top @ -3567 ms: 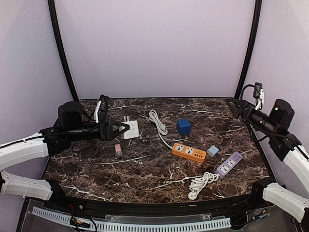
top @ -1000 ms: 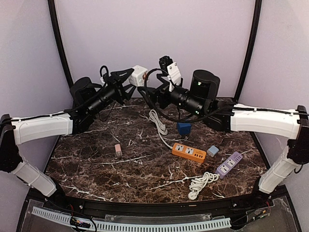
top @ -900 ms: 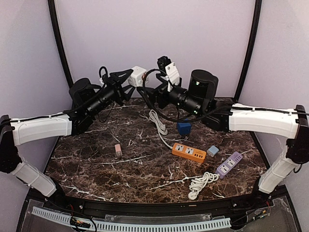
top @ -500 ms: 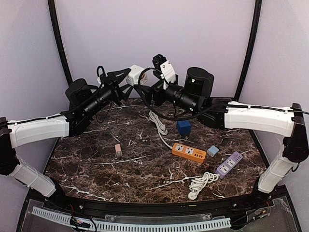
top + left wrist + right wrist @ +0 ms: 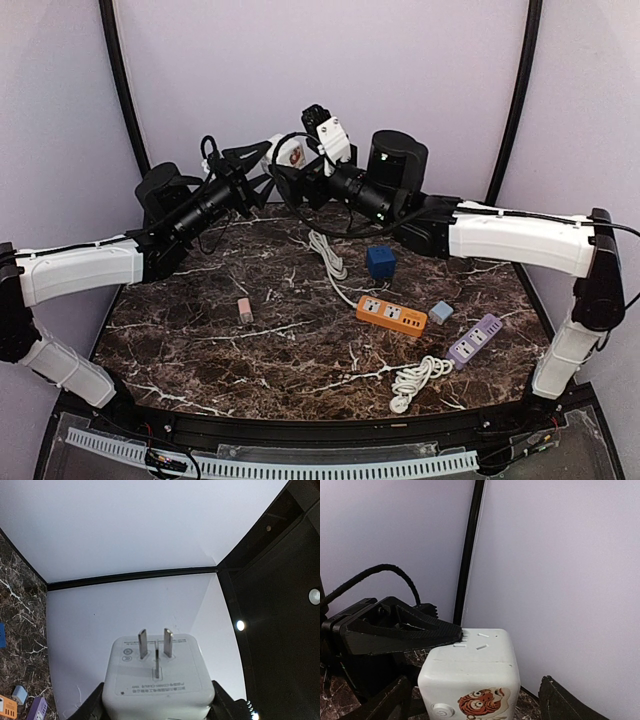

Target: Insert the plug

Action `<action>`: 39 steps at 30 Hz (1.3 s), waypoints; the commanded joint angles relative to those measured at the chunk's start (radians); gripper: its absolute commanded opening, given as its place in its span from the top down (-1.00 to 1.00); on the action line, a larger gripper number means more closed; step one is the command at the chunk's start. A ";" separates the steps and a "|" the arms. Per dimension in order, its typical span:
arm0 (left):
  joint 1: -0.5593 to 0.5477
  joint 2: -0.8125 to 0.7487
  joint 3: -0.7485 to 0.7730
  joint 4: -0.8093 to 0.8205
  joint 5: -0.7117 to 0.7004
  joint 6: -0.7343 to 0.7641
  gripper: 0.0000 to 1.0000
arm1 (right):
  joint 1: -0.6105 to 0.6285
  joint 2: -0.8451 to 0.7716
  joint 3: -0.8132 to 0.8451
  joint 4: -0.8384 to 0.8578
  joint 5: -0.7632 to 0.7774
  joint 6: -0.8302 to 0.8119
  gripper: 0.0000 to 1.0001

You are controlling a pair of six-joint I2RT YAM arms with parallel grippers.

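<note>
White plug, a cube-shaped adapter, hangs in the air above the far middle of the worktop, close to the back wall. The left wrist view shows three metal prongs standing out of one face. The right wrist view shows a tiger sticker and a small power symbol on another face.

The left gripper clamps it, its black fingers pressed against opposite sides of the cube. In the right wrist view one of those fingers lies along the plug's upper left edge.

The right gripper reaches in from the right and straddles the same cube. Its fingers are spread wide, one on each side of the plug, with a gap showing on the right side.

Below on the worktop, an orange power strip lies right of centre, its white cord running toward the far edge. A blue cube sits just beyond the strip and a pale blue adapter just to its right. A purple power strip lies further right, with a coiled white cord nearer. A small pink block sits apart on the left.
</note>
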 commanded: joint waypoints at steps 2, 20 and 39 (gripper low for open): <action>0.006 -0.027 0.002 0.057 -0.002 -0.004 0.98 | 0.007 0.038 0.052 -0.022 0.046 -0.034 -0.68; 0.006 -0.041 -0.001 0.021 0.014 0.022 0.98 | 0.007 0.066 0.095 -0.063 0.042 -0.024 -0.33; 0.005 -0.039 -0.005 0.009 0.021 0.055 0.98 | 0.008 0.093 0.138 -0.103 0.030 -0.027 -0.30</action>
